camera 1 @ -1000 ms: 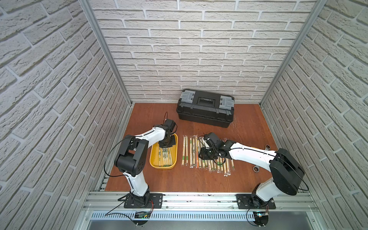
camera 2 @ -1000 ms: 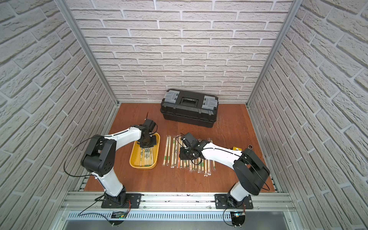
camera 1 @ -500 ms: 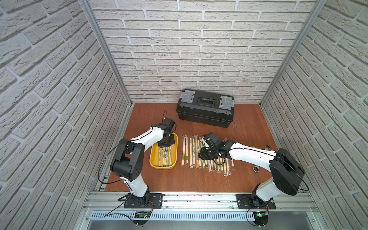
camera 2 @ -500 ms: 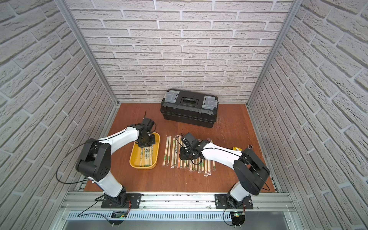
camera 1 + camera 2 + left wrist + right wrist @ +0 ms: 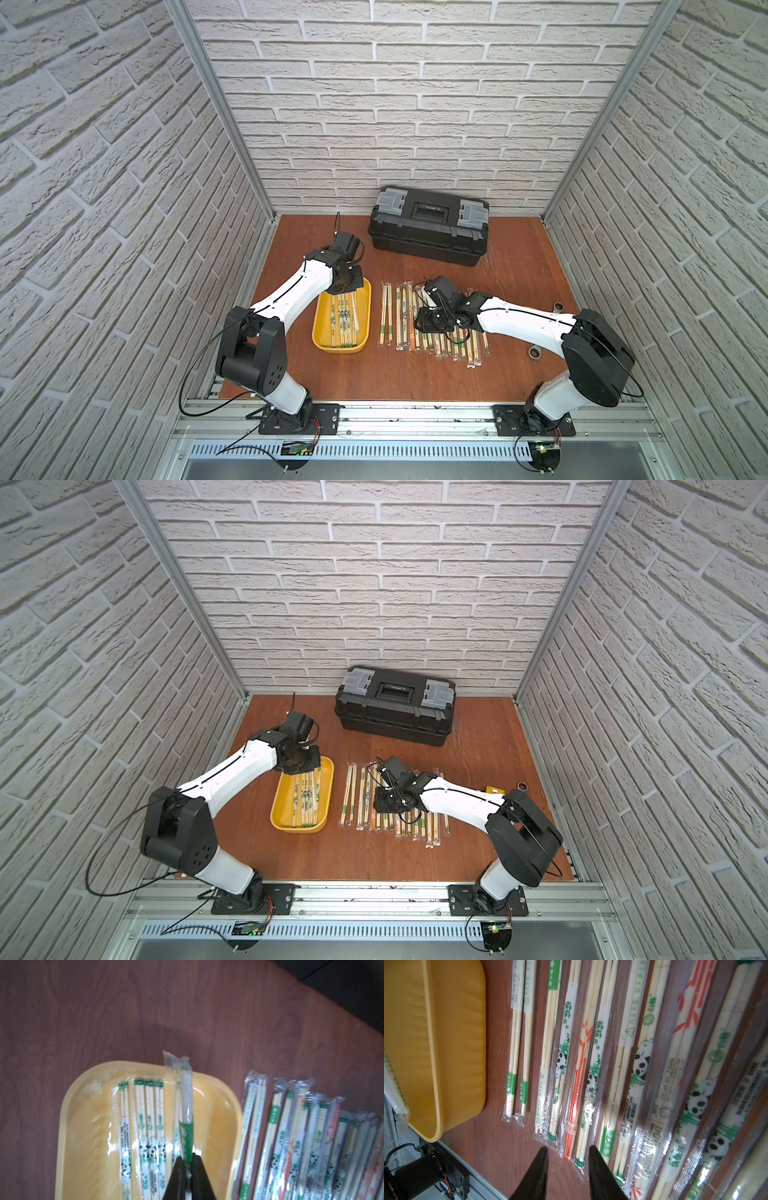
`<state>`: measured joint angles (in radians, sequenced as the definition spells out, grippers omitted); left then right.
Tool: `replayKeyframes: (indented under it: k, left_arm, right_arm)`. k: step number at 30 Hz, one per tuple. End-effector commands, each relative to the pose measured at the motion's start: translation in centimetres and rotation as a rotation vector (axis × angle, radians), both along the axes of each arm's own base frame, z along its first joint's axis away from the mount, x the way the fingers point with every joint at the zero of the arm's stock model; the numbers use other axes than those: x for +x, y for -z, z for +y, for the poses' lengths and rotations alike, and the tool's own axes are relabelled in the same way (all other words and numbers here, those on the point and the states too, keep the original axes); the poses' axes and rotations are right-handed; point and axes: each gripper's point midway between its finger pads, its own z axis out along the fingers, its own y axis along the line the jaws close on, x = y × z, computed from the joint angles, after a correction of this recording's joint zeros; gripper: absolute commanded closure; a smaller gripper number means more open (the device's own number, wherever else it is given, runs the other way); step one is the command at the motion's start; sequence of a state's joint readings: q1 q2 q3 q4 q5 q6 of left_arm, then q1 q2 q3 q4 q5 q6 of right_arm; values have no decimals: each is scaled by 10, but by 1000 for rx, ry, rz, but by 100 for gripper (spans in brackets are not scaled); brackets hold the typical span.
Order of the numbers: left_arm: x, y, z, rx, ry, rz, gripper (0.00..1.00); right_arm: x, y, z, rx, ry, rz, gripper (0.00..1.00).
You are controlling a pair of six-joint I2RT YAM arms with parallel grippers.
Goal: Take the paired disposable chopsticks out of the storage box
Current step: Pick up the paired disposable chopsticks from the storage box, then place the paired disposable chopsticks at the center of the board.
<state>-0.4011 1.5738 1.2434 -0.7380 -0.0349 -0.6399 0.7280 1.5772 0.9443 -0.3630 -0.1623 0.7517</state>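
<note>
**Item: one sleeved pair, in lift from the tray**

- Left jaws: pressed shut on one pair of pale bamboo chopsticks in a clear sleeve with a green band (image 5: pixel 187 1109). The pair is held edge-on above the tray, and its crimped sleeve end reaches out past the tray's far rim.
- Right jaws: partly open and holding nothing. They sit low over the bench row, with the near ends of an orange bamboo-print sleeve (image 5: pixel 576 1076) and a panda-print sleeve (image 5: pixel 591 1076) between them. Whether they touch the sleeves cannot be told.
- Storage box: shallow yellow plastic tray with rounded corners (image 5: pixel 338 349), holding about five sleeved pairs (image 5: pixel 343 320) laid lengthwise.
- Taken out: a row of sleeved chopstick pairs (image 5: pixel 401 320) lies side by side on the reddish-brown wooden bench (image 5: pixel 519 266), just beside the tray.
- Beyond: a large black toolbox with grey latches (image 5: pixel 428 226) stands at the back wall, well apart.

Handling note (judgement):
- Raise the pair until its trailing end clears the rim.
- Move slowly, since the film looks slick and the long end may swing.
- Lay it parallel at the tray side of the row, clear of the right arm.

Markings:
- Green Chinese characters, a ® mark and panda-and-bamboo artwork.
- A warning triangle beside text that seems to read 内含牙签.
- No Latin-script brand name is legible
</note>
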Motion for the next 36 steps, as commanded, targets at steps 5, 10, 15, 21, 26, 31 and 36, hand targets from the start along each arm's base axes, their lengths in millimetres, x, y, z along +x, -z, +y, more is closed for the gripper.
replayKeyframes:
  k: [5, 10, 15, 21, 26, 31, 36]
  left_arm:
    - [5, 21, -67, 4, 113, 48, 100]
    - [2, 58, -78, 50, 122, 116, 100]
    - [-3, 81, -68, 94, 117, 158, 100]
    - [-5, 82, -70, 80, 132, 163, 75]
    - [-2, 44, -82, -8, 147, 93, 54]
    - [0, 5, -51, -40, 78, 7, 53]
    - [-12, 21, 14, 9, -29, 67, 57]
  right_arm:
    - [5, -5, -3, 4, 13, -28, 65]
    - [0, -5, -9, -1, 19, -28, 65]
    - [-1, -6, -9, 12, 21, -30, 65]
    - [1, -8, -5, 23, 19, -29, 65]
    - [3, -10, -2, 27, 14, -28, 65]
    - [9, -14, 7, 33, 2, -29, 65]
    - [13, -18, 17, 42, -12, -36, 65]
